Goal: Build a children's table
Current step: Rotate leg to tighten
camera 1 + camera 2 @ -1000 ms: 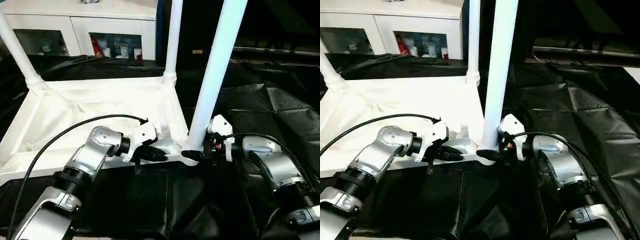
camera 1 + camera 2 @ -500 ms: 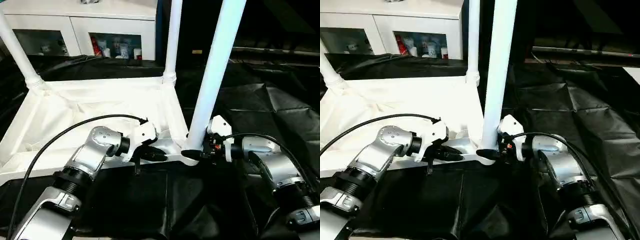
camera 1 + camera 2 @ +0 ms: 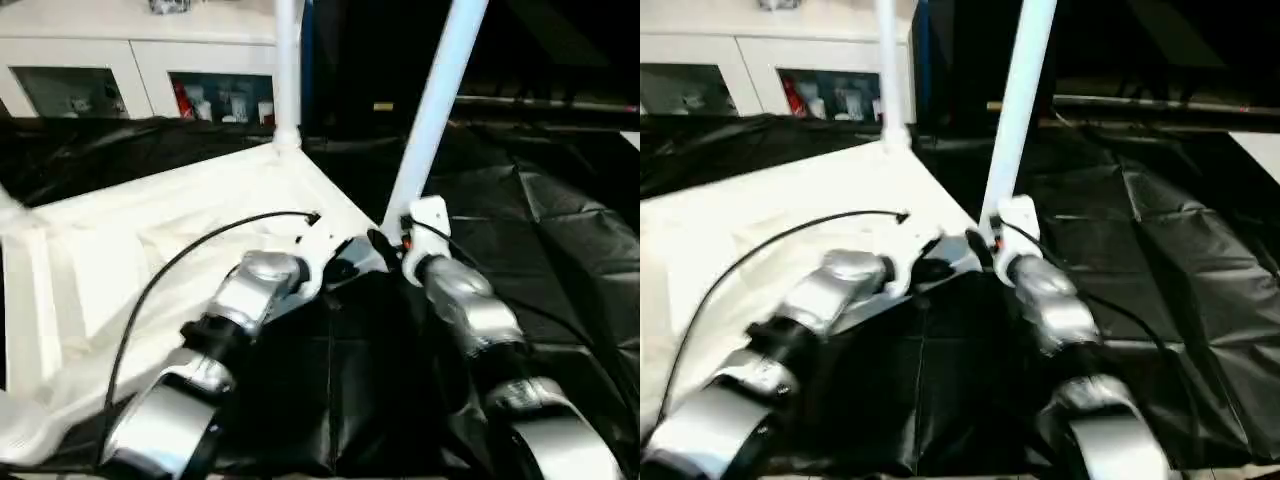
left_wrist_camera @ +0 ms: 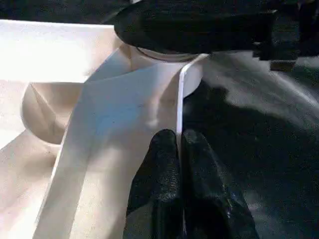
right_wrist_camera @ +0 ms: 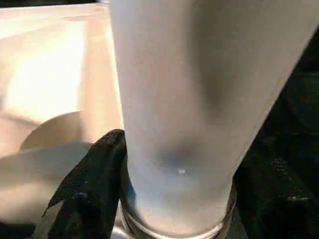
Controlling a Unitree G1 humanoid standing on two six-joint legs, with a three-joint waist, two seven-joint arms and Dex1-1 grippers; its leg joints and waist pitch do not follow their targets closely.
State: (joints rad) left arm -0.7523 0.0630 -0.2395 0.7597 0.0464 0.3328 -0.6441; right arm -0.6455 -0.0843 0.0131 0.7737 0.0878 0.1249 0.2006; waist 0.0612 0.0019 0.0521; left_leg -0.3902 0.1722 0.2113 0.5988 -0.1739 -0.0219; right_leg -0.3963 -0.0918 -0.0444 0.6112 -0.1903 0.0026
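Children's table (image 3: pixel 150 230) lying upside down on the black-covered desk (image 3: pixel 560 230), underside up. Near leg (image 3: pixel 435 110) stands in its corner socket, long axis rising toward 1 o'clock; far leg (image 3: pixel 288 70) points to 12 o'clock. Right gripper (image 5: pixel 174 199) — jaws clamped, one black finger either side of the near leg's base. Left gripper (image 4: pixel 180 164) — jaws pinched narrow on the tabletop's thin rim, just beside that socket.

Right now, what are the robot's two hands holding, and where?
The left gripper pinches the tabletop's thin rim near a corner. The right gripper clasps a white leg just above its socket.
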